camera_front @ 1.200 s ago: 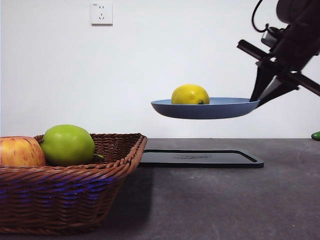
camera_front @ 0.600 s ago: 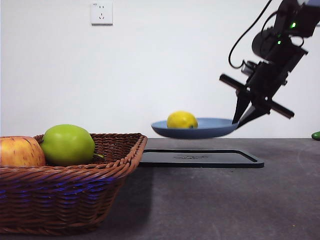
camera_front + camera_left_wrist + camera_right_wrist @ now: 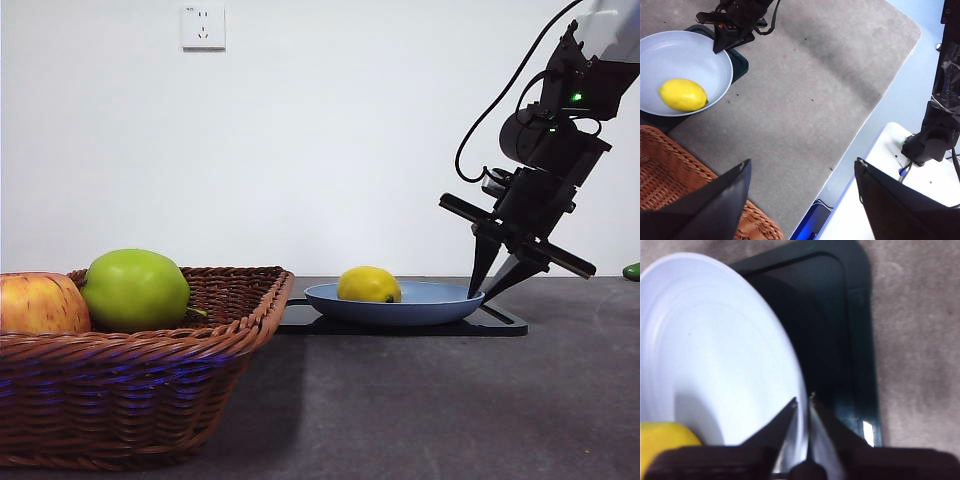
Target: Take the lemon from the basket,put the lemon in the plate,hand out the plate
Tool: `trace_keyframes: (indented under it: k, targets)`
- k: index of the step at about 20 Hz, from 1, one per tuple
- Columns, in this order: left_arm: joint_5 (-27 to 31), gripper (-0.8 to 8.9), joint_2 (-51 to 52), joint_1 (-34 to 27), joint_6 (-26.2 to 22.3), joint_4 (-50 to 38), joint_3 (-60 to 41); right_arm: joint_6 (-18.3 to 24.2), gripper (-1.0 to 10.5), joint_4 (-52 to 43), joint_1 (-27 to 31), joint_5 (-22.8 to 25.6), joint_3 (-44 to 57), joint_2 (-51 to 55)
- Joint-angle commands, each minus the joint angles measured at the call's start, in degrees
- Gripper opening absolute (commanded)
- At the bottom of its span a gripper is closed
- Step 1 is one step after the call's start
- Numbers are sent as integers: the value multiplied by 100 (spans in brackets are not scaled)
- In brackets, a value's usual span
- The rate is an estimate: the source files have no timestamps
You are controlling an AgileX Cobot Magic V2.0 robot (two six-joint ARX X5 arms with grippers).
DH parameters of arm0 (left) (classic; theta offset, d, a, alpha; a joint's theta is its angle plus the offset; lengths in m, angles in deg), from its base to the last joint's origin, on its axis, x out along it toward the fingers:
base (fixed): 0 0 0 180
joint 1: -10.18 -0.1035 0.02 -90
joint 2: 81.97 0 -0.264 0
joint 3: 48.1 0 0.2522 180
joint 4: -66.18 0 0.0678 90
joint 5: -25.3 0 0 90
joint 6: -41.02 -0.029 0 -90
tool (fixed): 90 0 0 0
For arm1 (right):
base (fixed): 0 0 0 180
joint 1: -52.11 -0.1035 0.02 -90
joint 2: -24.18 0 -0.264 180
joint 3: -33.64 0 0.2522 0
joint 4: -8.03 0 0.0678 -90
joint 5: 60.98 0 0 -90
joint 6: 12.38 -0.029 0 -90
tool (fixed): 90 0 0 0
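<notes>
Front view: the right gripper (image 3: pixel 490 283) slants down from two o'clock, its jaws opening on the rim of the plate (image 3: pixel 425 305) at the plate's three o'clock edge. The plate sits on the black tray (image 3: pixel 500 322), the lemon (image 3: pixel 368 285) inside it toward nine o'clock. At eight o'clock stands the basket (image 3: pixel 150 375) — a green apple (image 3: pixel 135 290) and a reddish apple (image 3: pixel 40 303) inside. The left gripper (image 3: pixel 800 200) hangs above the basket's edge, jaws spread — holding nothing.
</notes>
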Motion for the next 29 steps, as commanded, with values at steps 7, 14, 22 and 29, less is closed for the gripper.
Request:
trace_keyframes:
  k: [7, 14, 22, 29]
  targets:
    - [138, 361, -70, 61, -24, -72, 96, 219, 234, 17, 90, 129, -155, 105]
    - [1161, 298, -72, 48, -496, -81, 96, 782, 232, 479, 179, 133, -155, 1281]
    - [2708, 4, -72, -219, -1639, -352, 94, 1663, 48, 1593, -155, 157, -153, 3178]
    - [1939, 6, -68, -1486, -1965, -402, 72, 2020, 2, 1655, -1403, 1808, 332, 4623]
